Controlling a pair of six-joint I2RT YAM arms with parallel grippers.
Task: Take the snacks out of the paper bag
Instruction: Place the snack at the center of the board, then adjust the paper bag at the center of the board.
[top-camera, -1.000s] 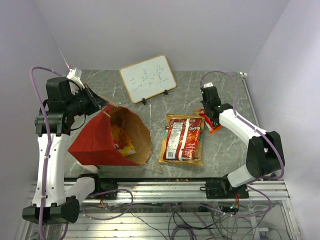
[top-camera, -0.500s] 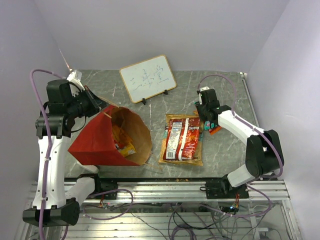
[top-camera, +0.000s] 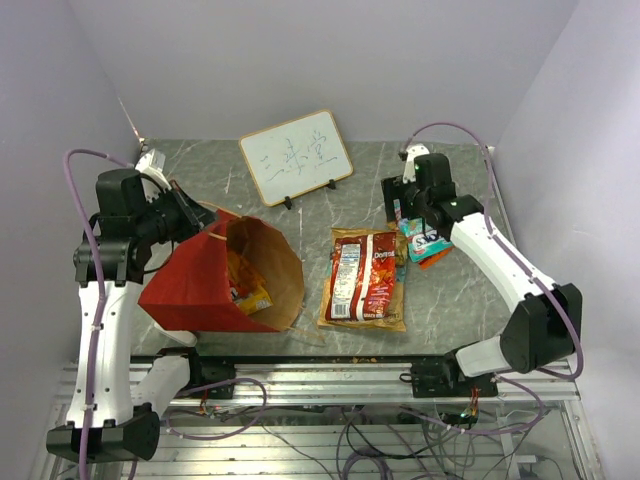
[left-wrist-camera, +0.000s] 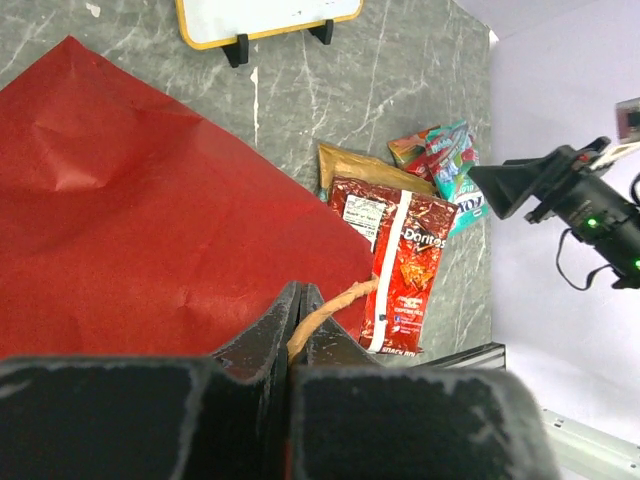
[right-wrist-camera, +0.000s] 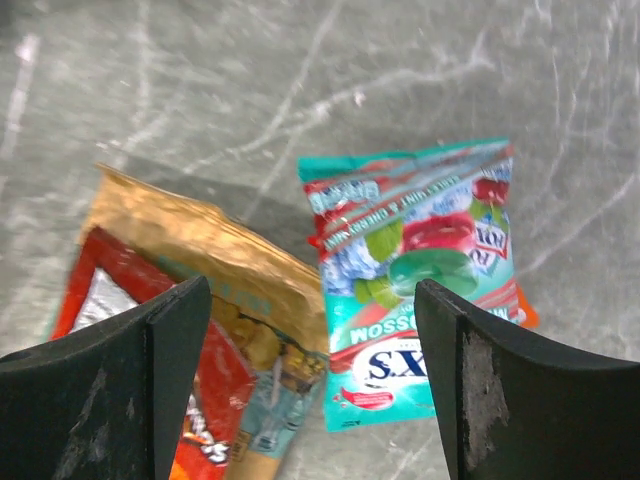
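Above the teal packet, the right pincer gapes, touching nothing.

The paper bag, red outside and brown kraft inside, lies on its side at the left of the bench, mouth open toward the centre. Inside its mouth lie a yellow packet and an orange packet. At centre, a red Doritos packet lies flat, back up, on top of a gold packet. Just to its right, a teal packet lies flat, overlapping a red-orange packet beneath it.
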